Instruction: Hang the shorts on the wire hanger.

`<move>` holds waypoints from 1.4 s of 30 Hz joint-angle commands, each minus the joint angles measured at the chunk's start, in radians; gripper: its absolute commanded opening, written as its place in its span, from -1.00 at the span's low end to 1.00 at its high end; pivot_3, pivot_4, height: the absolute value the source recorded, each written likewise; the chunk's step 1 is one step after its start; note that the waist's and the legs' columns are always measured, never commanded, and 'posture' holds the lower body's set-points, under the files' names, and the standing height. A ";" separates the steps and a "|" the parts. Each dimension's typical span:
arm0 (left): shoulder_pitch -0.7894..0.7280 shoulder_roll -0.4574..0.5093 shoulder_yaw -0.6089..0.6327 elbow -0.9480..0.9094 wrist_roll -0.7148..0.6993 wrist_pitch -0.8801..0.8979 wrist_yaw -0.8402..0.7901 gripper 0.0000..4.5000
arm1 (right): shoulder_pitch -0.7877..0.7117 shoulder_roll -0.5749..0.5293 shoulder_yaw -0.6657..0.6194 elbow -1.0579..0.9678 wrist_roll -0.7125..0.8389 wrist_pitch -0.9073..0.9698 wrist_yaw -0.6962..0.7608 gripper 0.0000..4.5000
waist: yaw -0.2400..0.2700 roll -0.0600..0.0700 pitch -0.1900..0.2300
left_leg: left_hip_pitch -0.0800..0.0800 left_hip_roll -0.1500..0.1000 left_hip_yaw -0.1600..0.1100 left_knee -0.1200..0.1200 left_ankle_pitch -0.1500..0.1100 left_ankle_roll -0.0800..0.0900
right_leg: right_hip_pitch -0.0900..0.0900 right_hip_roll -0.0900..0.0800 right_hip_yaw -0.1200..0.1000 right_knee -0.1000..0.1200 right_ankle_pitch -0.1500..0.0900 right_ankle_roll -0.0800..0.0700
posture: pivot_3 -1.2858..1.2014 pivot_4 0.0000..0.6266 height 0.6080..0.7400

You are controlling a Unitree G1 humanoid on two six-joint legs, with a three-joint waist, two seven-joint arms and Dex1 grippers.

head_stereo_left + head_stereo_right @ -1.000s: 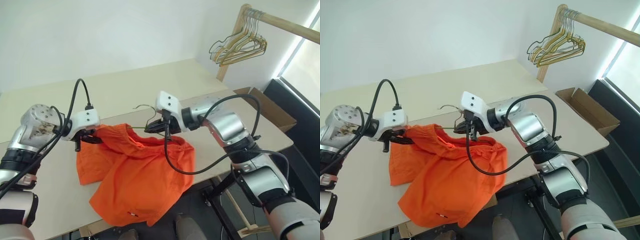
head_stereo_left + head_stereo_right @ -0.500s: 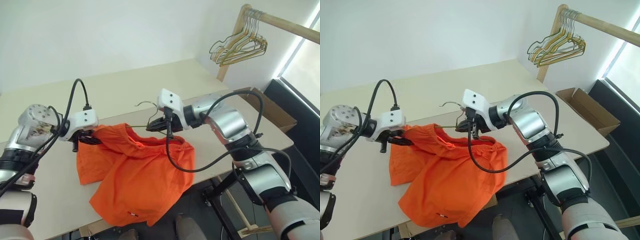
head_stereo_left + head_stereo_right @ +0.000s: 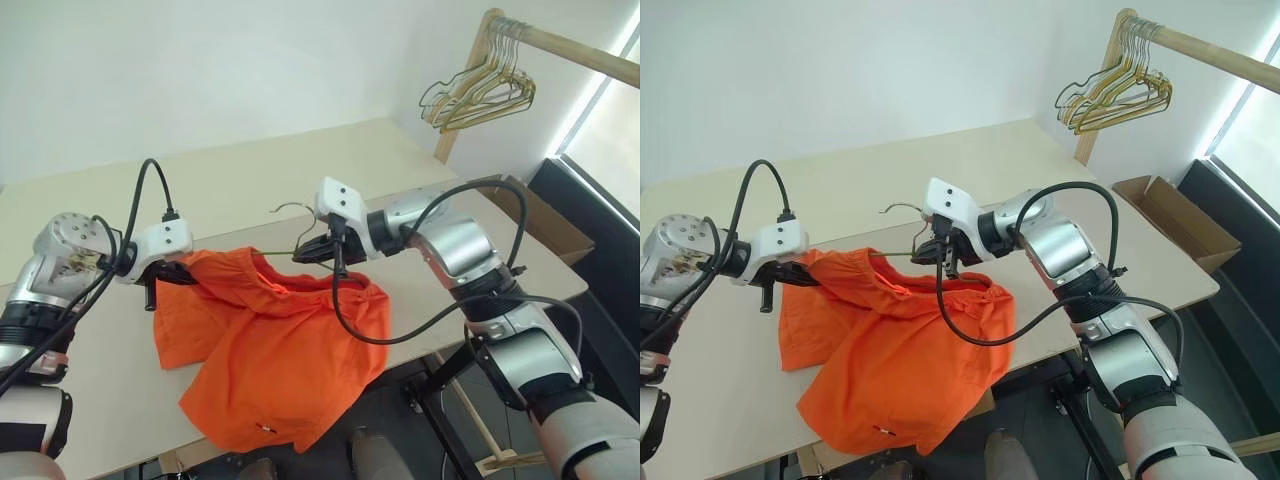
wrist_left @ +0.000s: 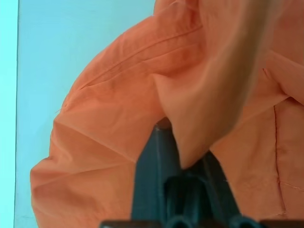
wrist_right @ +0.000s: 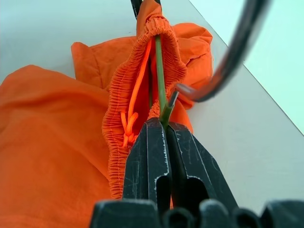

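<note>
The bright orange shorts [image 3: 285, 345] lie crumpled on the cream table [image 3: 300, 165], with one leg hanging over its front edge. My left gripper [image 3: 186, 272] is shut on a fold of the cloth at the shorts' left end [image 4: 199, 95]. My right gripper [image 3: 306, 253] is shut on the thin wire hanger [image 3: 288, 211]. The hanger's hook curls up behind the gripper. Its wire [image 5: 159, 71] runs straight from the closed fingertips [image 5: 151, 130] into the gathered elastic waistband [image 5: 118, 95], which is lifted off the table. The rest of the hanger is hidden inside the cloth.
A bunch of gold and dark hangers [image 3: 482, 88] hangs on a wooden rail at the far right. An open cardboard box [image 3: 540, 215] sits beyond the table's right end. A black cable [image 3: 350, 325] from my right wrist loops over the shorts.
My left gripper has pinched tighter on the orange cloth. Both arms and the shorts stay where they were.
</note>
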 commanded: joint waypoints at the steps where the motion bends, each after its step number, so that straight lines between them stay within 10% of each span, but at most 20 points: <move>1: -0.022 0.006 0.021 0.003 -0.006 -0.012 -0.001 -0.98 | -0.034 -0.008 -0.044 -0.019 0.010 -0.010 0.008 -1.00 | 0.000 0.000 0.000 | 0.000 0.000 0.000 0.000 0.000 0.000 | 0.000 0.000 0.000 0.000 0.000 0.000 | -0.08 -0.91 1.00; 42: 0.099 0.102 0.127 -0.052 -0.076 0.041 -0.006 -0.98 | 0.004 -0.043 -0.007 0.017 -0.109 -0.102 0.031 -1.00 | 0.004 0.000 0.000 | 0.000 0.000 0.000 0.000 0.000 -0.001 | 0.000 0.000 0.000 0.000 0.000 0.000 | -0.06 -0.93 1.00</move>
